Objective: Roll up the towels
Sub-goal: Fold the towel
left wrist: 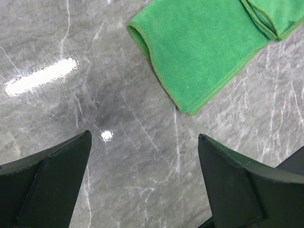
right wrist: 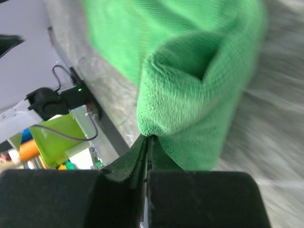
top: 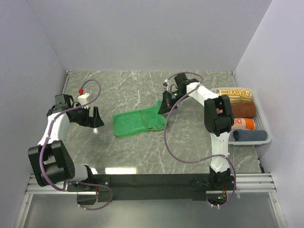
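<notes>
The bright green towel point(top: 137, 122) lies folded on the marble table near the middle. My right gripper point(top: 164, 108) is shut on the towel's right end and holds a fold of it point(right wrist: 190, 90) lifted off the table. My left gripper point(top: 96, 118) is open and empty, just left of the towel. In the left wrist view the towel's left end point(left wrist: 199, 52) lies beyond my spread fingers point(left wrist: 47, 180). Rolled towels lie in the tray at the right: yellow-striped point(top: 236, 94), brown point(top: 243, 109), orange-lettered point(top: 244, 124) and blue-grey point(top: 249, 136).
A white tray point(top: 267, 137) stands at the right edge by the wall. A small white piece with a red top point(top: 84, 95) is mounted on my left wrist. Grey walls close in the table on three sides.
</notes>
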Controlling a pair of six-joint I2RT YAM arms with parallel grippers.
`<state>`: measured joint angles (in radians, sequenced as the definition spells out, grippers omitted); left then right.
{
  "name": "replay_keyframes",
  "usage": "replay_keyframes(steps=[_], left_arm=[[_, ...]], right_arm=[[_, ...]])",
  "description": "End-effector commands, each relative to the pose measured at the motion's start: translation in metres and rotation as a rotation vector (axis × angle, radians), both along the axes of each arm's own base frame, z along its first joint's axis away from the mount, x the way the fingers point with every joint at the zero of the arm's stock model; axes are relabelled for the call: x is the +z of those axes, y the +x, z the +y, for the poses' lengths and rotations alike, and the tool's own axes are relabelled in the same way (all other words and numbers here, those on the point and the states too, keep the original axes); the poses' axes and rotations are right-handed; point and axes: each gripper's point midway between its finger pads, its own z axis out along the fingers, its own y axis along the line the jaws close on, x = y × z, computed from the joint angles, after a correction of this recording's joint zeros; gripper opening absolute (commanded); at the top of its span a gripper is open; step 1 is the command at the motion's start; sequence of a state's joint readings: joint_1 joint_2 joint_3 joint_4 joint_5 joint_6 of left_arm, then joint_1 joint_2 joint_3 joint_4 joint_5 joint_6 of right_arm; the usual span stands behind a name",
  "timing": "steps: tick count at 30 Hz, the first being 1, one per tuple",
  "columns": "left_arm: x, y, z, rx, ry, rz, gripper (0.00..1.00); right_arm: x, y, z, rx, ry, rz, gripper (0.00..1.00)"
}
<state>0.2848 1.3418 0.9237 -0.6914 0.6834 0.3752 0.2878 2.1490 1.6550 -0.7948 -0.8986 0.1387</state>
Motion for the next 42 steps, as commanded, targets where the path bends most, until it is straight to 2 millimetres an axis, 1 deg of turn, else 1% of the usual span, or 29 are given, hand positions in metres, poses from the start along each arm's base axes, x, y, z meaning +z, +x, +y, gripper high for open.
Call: replay_keyframes(steps=[1,2,3,4,5,6,7,9,10,13,15,17,18,20,21,23,24,25,26,27,28,30,31,33,34,36,38,39,42], left_arm=[[0.005,0.006,0.003,0.007,0.000,-0.018,0.99],[0.005,0.006,0.003,0.007,0.002,-0.017,0.99],[0.006,0.006,0.003,0.009,0.003,-0.017,0.99],[0.006,0.006,0.004,0.011,0.008,-0.017,0.99],[0.006,0.006,0.004,0.013,0.010,-0.013,0.99],[0.006,0.006,0.005,0.014,0.015,-0.011,0.99],[0.005,0.005,0.005,0.013,0.017,-0.007,0.99],[0.005,0.004,0.006,0.013,0.024,-0.003,0.99],[0.005,0.004,0.007,0.014,0.028,-0.004,0.99],[0.005,0.003,0.007,0.010,0.028,-0.003,0.99],[0.003,0.003,0.005,0.008,0.019,0.006,0.99],[0.003,0.002,0.002,-0.006,0.003,0.007,0.99],[0.002,0.000,0.000,-0.018,-0.004,0.017,0.99],[-0.002,-0.001,-0.003,-0.036,-0.002,0.035,0.99],[-0.004,-0.002,-0.008,-0.057,-0.002,0.040,0.98],[-0.008,0.001,-0.012,-0.071,-0.003,0.056,0.92],[-0.009,0.002,-0.021,-0.097,-0.010,0.061,0.83],[-0.010,0.003,-0.026,-0.112,-0.014,0.065,0.78],[-0.012,0.007,-0.031,-0.121,-0.022,0.079,0.75],[-0.014,0.006,-0.044,-0.158,-0.031,0.090,0.71],[-0.014,0.008,-0.050,-0.175,-0.038,0.093,0.64],[-0.017,0.011,-0.070,-0.218,-0.056,0.103,0.57],[-0.018,0.011,-0.078,-0.227,-0.075,0.114,0.54],[-0.024,0.016,-0.090,-0.248,-0.091,0.126,0.51],[-0.027,0.013,-0.101,-0.265,-0.101,0.146,0.47],[-0.041,0.015,-0.113,-0.289,-0.097,0.185,0.43],[-0.057,0.021,-0.114,-0.274,-0.078,0.232,0.40],[-0.062,0.024,-0.113,-0.264,-0.073,0.250,0.36],[-0.079,0.035,-0.108,-0.254,-0.038,0.300,0.31]], right_arm=[[0.027,0.006,0.035,0.039,0.089,-0.047,0.00],[0.026,0.002,0.046,0.060,0.094,-0.043,0.00],[0.028,0.002,0.053,0.060,0.100,-0.038,0.00],[0.023,0.003,0.059,0.064,0.102,-0.039,0.00],[0.023,0.000,0.069,0.072,0.102,-0.032,0.00],[0.022,0.002,0.073,0.073,0.102,-0.037,0.00],[0.013,0.004,0.078,0.074,0.093,-0.036,0.00],[0.006,0.003,0.086,0.073,0.089,-0.017,0.00],[-0.003,0.003,0.088,0.073,0.079,-0.006,0.00],[-0.019,-0.008,0.095,0.094,0.062,0.021,0.00],[-0.033,-0.013,0.095,0.090,0.025,0.027,0.00],[-0.043,-0.012,0.095,0.079,0.008,0.023,0.01],[-0.045,-0.010,0.095,0.079,0.001,0.018,0.11],[-0.051,-0.012,0.091,0.095,-0.021,0.026,0.18],[-0.044,-0.010,0.092,0.105,-0.008,0.012,0.28],[-0.034,-0.013,0.091,0.138,-0.003,-0.006,0.39],[-0.013,-0.010,0.093,0.151,0.025,-0.048,0.41],[-0.002,-0.011,0.091,0.157,0.029,-0.060,0.42],[0.010,-0.006,0.089,0.165,0.040,-0.102,0.49],[0.034,-0.003,0.087,0.162,0.059,-0.154,0.50],[0.044,-0.001,0.085,0.160,0.073,-0.182,0.50],[0.070,0.006,0.073,0.138,0.098,-0.239,0.50],[0.075,0.010,0.068,0.125,0.096,-0.254,0.50],[0.079,0.021,0.050,0.085,0.074,-0.286,0.49],[0.074,0.028,0.041,0.062,0.037,-0.298,0.49],[0.062,0.039,0.023,0.032,-0.004,-0.300,0.49],[0.054,0.045,0.009,0.010,-0.032,-0.281,0.48],[0.050,0.047,0.004,0.000,-0.047,-0.277,0.48],[0.042,0.061,-0.018,-0.050,-0.101,-0.310,0.47]])
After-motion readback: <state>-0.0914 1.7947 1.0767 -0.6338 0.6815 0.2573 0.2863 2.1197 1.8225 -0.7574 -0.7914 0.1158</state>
